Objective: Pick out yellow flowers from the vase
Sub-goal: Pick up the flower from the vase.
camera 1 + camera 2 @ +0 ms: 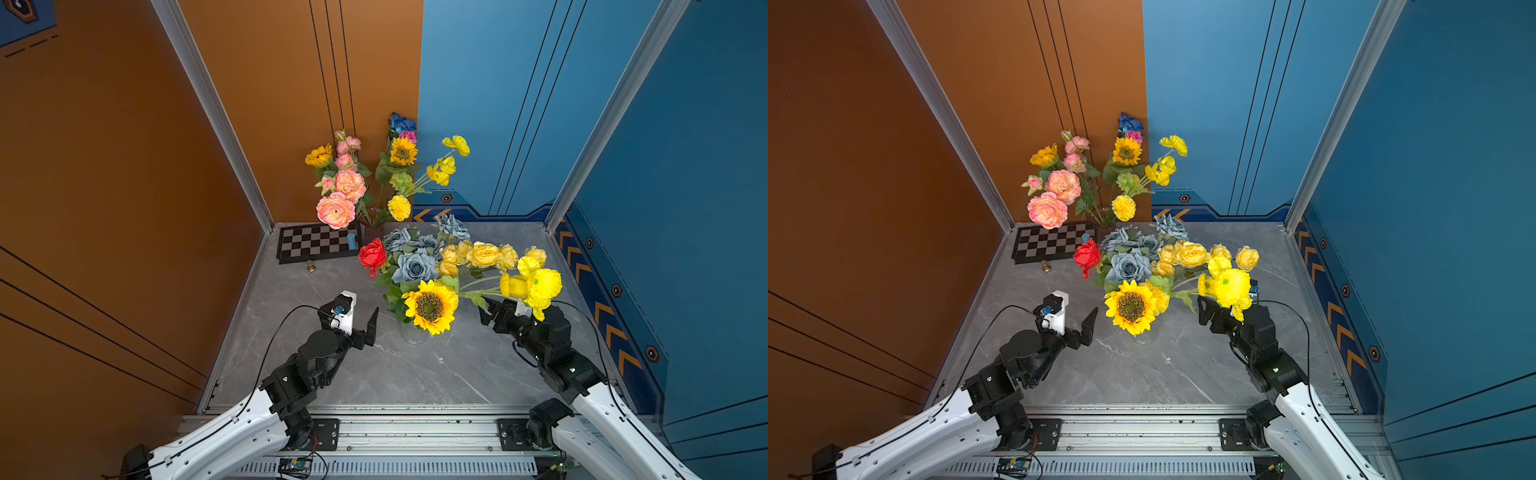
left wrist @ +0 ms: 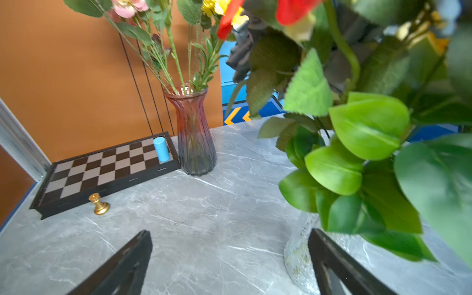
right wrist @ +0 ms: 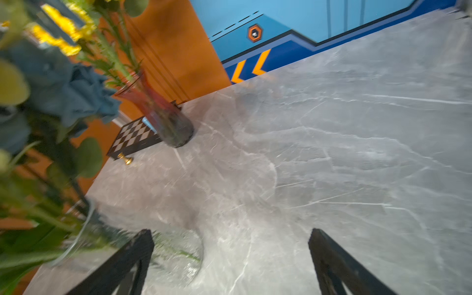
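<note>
right tool point(image 3: 229, 236): jaws wide, nothing between them; clear vase point(image 3: 178, 255) just beside it. yellow flowers point(image 1: 536, 286) stand in that vase; poppy stems slant from its mouth toward this tool, blooms overhanging it. left tool point(image 2: 229, 232): wide, empty, on the vase's opposite side, farther from those stems.

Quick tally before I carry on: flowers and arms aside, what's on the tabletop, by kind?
Vases: 2, red vase and clear vase
Chessboard: 1
Gold chess piece: 1
Blue cylinder: 1
Total: 5
</note>
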`<state>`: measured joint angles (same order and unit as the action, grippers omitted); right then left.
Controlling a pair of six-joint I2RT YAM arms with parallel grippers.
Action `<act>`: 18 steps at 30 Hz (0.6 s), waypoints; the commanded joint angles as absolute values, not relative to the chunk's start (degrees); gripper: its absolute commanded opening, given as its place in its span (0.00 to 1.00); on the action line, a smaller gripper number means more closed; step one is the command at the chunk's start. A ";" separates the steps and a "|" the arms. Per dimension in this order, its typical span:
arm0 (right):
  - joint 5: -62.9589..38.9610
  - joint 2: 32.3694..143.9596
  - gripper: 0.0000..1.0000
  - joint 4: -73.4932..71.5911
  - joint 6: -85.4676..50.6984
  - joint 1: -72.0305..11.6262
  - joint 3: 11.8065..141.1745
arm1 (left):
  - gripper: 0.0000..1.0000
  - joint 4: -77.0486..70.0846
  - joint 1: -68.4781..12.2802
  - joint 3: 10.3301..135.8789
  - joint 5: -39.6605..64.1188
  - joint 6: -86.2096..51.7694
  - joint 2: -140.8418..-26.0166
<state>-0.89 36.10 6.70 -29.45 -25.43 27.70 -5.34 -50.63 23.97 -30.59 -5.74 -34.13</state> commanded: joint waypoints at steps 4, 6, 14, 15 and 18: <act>2.06 31.31 0.89 3.39 -29.12 -35.56 25.74 | 0.98 -4.04 -52.54 21.42 -28.79 -9.05 -30.00; 2.59 30.68 0.86 2.51 -28.91 -37.43 26.15 | 0.98 -4.04 -52.97 20.96 -27.94 -9.05 -28.05; 3.26 31.69 0.77 -1.38 -28.36 -43.68 28.30 | 0.98 -4.87 -55.52 20.87 -25.99 -8.57 -28.81; 3.41 31.70 0.76 -2.74 -28.56 -44.14 28.30 | 0.98 -5.28 -55.67 20.71 -26.10 -8.61 -28.99; 3.60 32.21 0.75 -5.86 -29.31 -45.12 28.91 | 0.98 -5.54 -55.93 20.84 -26.22 -8.27 -29.57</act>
